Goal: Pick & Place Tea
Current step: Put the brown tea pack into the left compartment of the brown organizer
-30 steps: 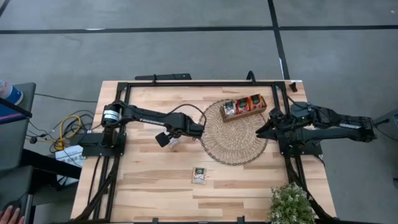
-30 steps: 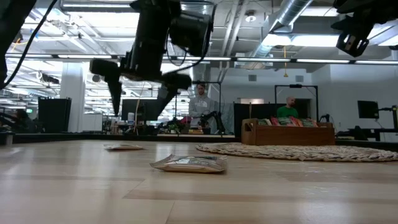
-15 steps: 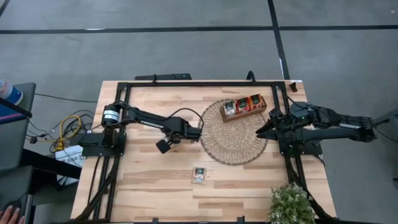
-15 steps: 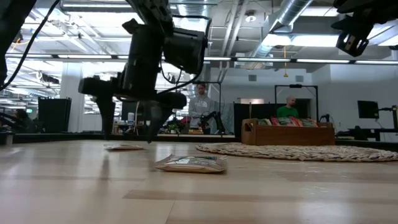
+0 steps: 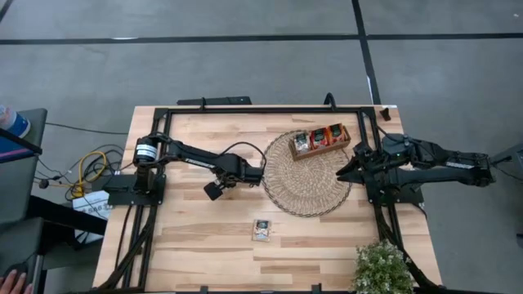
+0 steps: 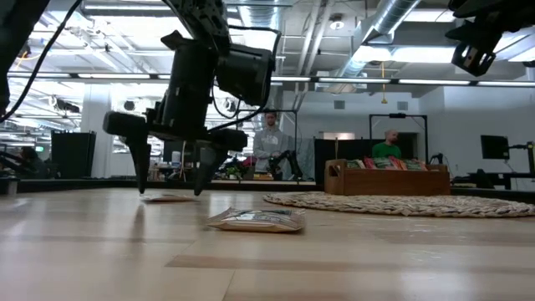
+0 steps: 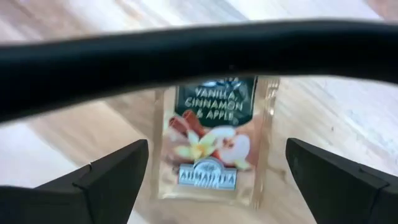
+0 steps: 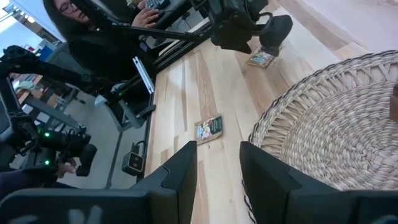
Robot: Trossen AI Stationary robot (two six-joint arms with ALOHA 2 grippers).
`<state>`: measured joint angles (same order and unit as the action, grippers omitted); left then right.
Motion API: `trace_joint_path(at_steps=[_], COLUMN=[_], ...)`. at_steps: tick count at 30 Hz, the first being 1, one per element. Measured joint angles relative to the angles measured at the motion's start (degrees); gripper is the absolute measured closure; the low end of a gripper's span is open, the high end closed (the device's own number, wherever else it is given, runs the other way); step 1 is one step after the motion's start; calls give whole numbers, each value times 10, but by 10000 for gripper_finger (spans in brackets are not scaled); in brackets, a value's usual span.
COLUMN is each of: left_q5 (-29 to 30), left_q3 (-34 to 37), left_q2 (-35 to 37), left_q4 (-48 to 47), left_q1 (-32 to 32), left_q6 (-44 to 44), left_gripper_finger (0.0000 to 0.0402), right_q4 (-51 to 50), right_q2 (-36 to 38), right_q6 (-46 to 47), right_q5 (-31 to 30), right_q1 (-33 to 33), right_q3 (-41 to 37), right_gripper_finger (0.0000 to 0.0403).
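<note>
The left hand hangs wide open, fingers straddling a beige tea sachet flat on the counter. This looks like the grasp step: lower, then close. The right hand, narrow and empty, waits beside the wicker mat.

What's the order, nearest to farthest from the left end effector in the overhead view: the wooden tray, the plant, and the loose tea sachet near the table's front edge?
From the left end effector, open over another sachet:
1. Loose tea sachet, toward the front edge.
2. Wooden tray, on the far side of the wicker mat.
3. Plant, at the front right corner.
</note>
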<state>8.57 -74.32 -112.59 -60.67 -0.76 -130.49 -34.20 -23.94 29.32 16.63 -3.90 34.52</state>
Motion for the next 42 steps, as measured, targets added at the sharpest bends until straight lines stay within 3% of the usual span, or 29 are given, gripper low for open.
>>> trace_joint_path(at_steps=[13, 21, 42], left_q5=[1, 16, 8], left_q3=[35, 35, 36], left_q2=[4, 2, 1], left_q4=[50, 54, 72], left_q1=[-2, -2, -3], left_q6=[10, 74, 63], left_gripper_finger=[27, 27, 29], right_q4=[0, 0, 0], right_q2=[0, 0, 0], right_q6=[1, 1, 0], right_q5=[0, -1, -2], right_q1=[0, 0, 0], right_q3=[0, 0, 0], right_gripper_finger=[290, 290, 290])
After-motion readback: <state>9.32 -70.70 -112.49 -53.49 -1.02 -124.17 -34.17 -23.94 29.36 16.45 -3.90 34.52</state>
